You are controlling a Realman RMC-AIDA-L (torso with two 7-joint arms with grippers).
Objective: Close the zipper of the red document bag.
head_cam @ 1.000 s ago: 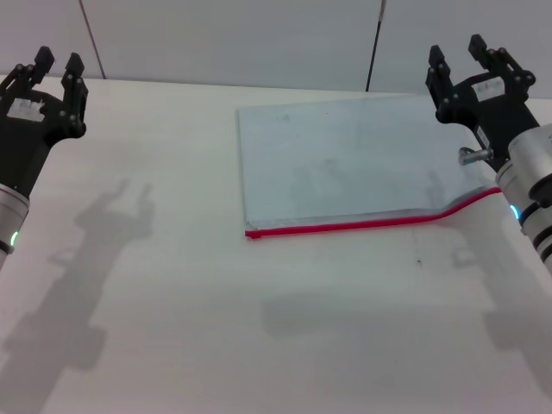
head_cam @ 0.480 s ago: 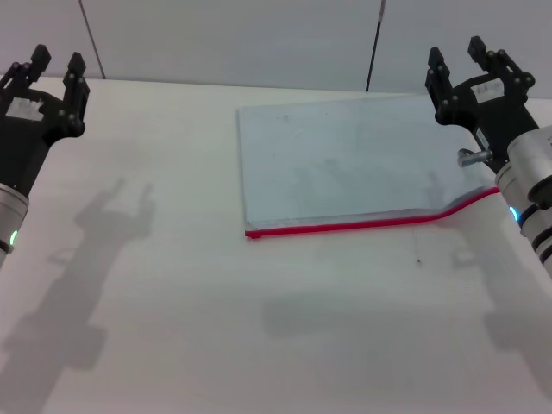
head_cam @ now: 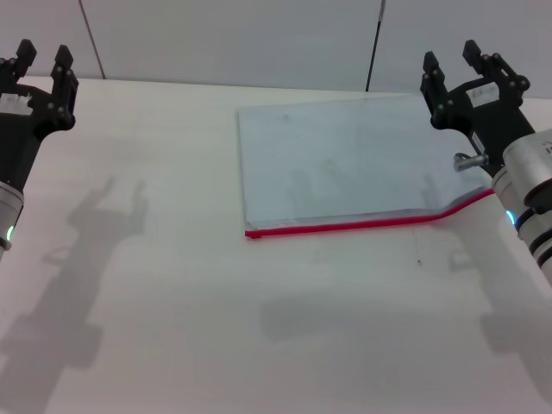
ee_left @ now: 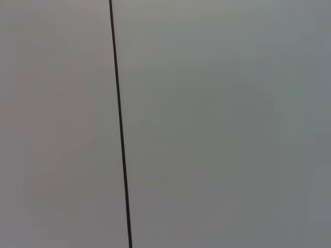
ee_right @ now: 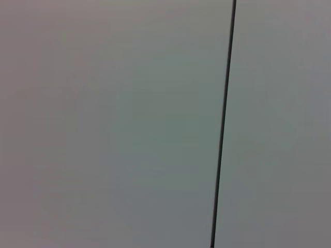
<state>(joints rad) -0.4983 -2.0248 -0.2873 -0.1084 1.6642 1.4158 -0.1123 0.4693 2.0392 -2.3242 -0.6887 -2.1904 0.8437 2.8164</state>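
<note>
— Where's the red-edged document bag (head_cam: 345,159)?
— Flat on the tabletop (head_cam: 172,285). Right gripper (head_cam: 450,60) above its far right corner, left gripper (head_cam: 40,62) well left; both fingers released.
— Plan?
— I'd pin the bag, pull along the zipper (head_cam: 345,226).

- Head view: looks forward and down over the table (head_cam: 259,345), covering both arms.
- Left wrist view: faces the wall (ee_left: 217,124), showing one seam (ee_left: 120,124).
- Right wrist view: likewise faces wall; shares only that.
</note>
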